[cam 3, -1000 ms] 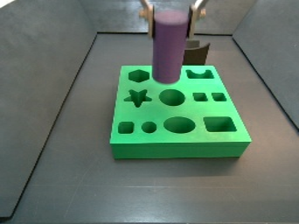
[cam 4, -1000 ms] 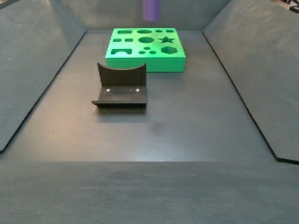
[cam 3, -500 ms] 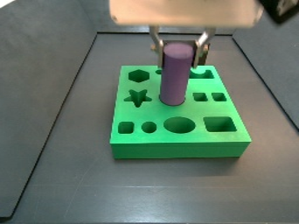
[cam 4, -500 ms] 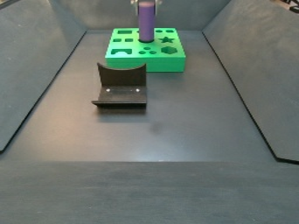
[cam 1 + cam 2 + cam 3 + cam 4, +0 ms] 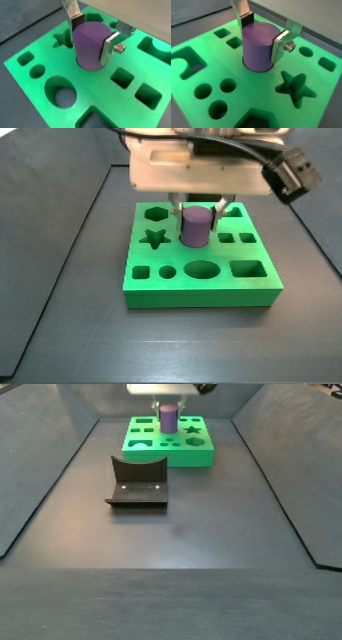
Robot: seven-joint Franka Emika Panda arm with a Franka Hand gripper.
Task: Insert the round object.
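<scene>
Purple peg (image 5: pixel 90 46) between gripper (image 5: pixel 93 35) fingers (image 5: pixel 110 46)

Wrist views look closely down on the green block (image 5: pixel 40 100); side views face it from opposite ends.

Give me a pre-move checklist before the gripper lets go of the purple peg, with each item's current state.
1. Gripper clamped on the purple peg, silver fingers on opposite sides: ok.
2. Peg's lower end inside a round hole of the green block: ok in both wrist views.
3. Peg upright, not leaning: ok in a side view.
4. Peg fully seated at the bottom: cannot tell; much of it stands above the block's top.
5. Neighbouring star hole and square holes free of obstruction: ok.
6. Fixture away from the block: ok.
</scene>
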